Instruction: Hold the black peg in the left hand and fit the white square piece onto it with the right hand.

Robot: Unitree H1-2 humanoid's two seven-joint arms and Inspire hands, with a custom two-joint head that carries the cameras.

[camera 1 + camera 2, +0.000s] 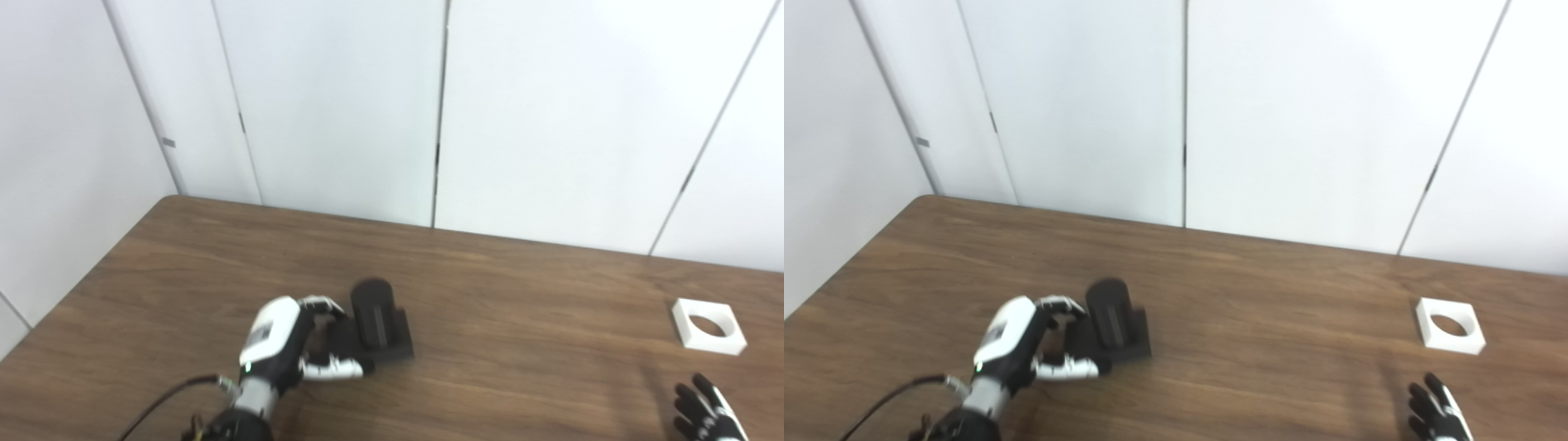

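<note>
The black peg (pixel 373 318), a short cylinder on a square black base, stands on the wooden table (pixel 490 288) left of centre. My left hand (pixel 278 340) comes at it from the left. Its fingers (pixel 321 303) curl over the back of the base beside the cylinder, and its thumb (pixel 334 369) lies along the base's front edge, so the base sits between them. The white square piece (pixel 708 326), with a round hole, lies flat at the far right. My right hand (pixel 704 411) shows only at the bottom right corner, fingers spread and empty, well short of the white piece.
White wall panels (pixel 343 110) rise just behind the table's far edge. The table's left edge runs diagonally at the far left. A black cable (pixel 159 401) trails from my left wrist.
</note>
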